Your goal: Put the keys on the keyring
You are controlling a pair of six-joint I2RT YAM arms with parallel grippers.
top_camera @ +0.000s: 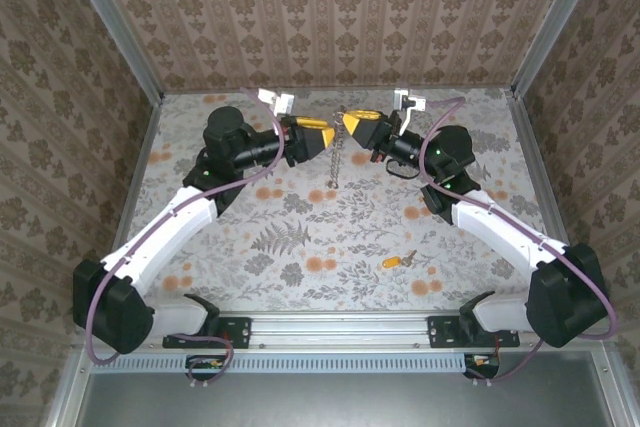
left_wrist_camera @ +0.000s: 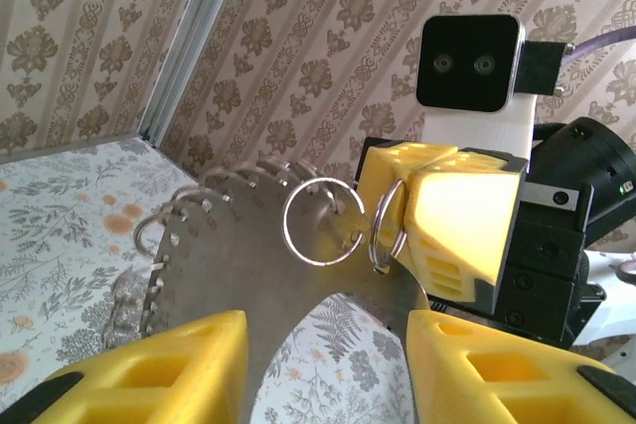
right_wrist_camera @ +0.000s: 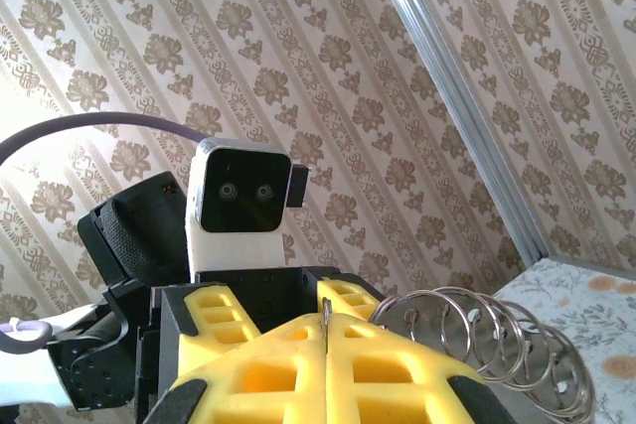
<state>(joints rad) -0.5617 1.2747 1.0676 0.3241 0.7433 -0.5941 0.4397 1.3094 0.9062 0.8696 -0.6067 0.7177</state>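
Note:
The keyring is a curved silvery plate (left_wrist_camera: 248, 275) with several split rings along its edge and a thin chain (top_camera: 334, 162) hanging from it, held up above the table's far middle. My left gripper (top_camera: 322, 137) has its yellow fingers (left_wrist_camera: 149, 369) apart, with the plate beyond them, not held by them. My right gripper (top_camera: 355, 125) faces it, shut on one ring (left_wrist_camera: 388, 227) of the keyring; the ring's thin edge (right_wrist_camera: 325, 307) shows pinched between its closed fingers. The key (top_camera: 397, 261), with an orange-yellow head, lies on the table near the front right, apart from both grippers.
The floral tablecloth (top_camera: 300, 237) covers the table. Patterned walls (top_camera: 330, 17) close in the back and both sides. The arm bases stand on the rail (top_camera: 330, 327) at the near edge.

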